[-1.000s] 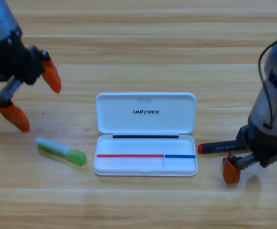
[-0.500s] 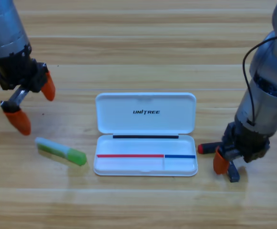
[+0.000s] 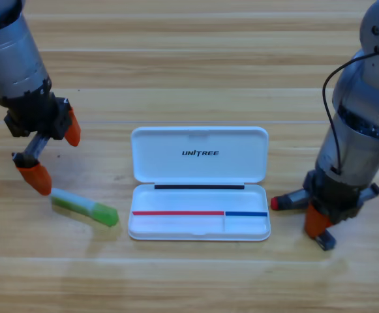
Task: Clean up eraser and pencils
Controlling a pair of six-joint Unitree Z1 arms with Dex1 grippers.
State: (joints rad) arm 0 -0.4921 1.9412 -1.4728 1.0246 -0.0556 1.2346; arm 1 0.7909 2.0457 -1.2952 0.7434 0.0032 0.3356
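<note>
Green pencil (image 3: pixel 85 207) below left claw (image 3: pixel 53 153), parted

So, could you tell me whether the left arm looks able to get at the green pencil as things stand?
Probably yes. The left gripper hangs open just above the green pencil's pale end, and nothing lies between them. The white case sits clear to the pencil's right.

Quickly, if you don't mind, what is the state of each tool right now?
Left tool: open, holding nothing, just above the pale end of the green pencil.
Right tool: down over the black pencil; shut.
</note>
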